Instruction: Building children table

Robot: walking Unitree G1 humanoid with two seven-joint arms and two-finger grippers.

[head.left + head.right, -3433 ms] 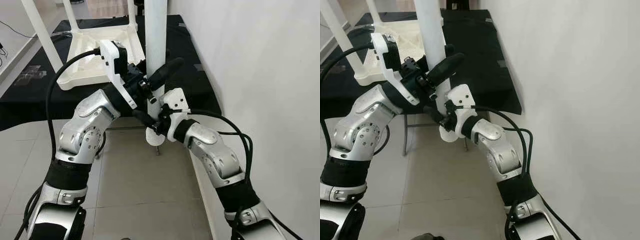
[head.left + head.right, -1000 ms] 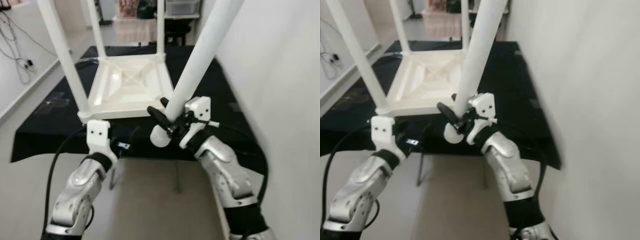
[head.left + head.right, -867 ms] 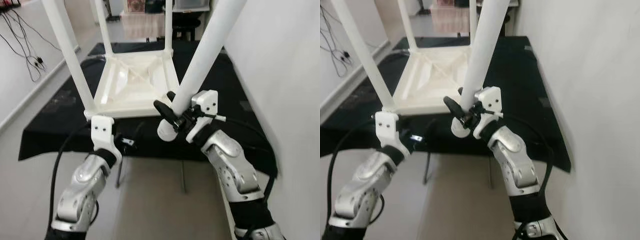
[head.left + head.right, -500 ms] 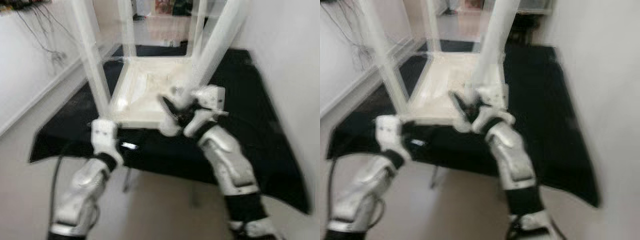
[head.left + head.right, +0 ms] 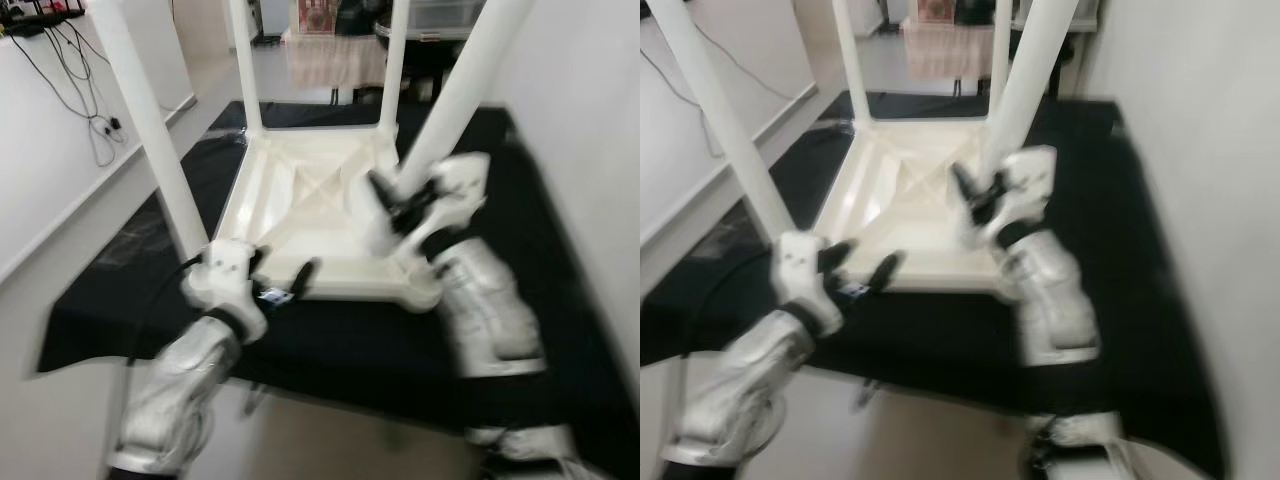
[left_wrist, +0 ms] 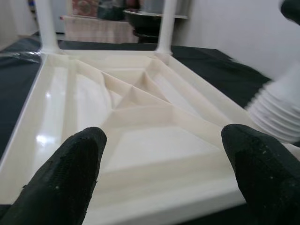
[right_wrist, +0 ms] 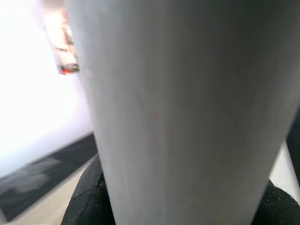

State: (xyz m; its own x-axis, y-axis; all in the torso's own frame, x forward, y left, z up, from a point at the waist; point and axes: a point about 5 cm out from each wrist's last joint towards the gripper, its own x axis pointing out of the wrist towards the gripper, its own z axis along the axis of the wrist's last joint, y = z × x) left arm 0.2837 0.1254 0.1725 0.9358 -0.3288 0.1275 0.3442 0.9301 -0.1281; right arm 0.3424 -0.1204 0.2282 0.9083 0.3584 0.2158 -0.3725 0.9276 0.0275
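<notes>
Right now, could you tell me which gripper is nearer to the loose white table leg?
Right. The right gripper is clamped on the loose leg; the left gripper hangs open at the upturned tabletop's near edge, away from it.

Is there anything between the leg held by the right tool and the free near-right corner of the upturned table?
Nothing visible blocks it. The right tool holds the loose leg just above the table's near-right corner. The left tool is open at the near edge, aside.

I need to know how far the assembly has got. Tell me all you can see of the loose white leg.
The loose white leg is a smooth, plastic-looking round tube, tilted, held near its lower end in the right end effector above the near right corner of the upturned tabletop. Its ridged threaded tip shows in the left wrist view. Three other legs already stand upright.
</notes>
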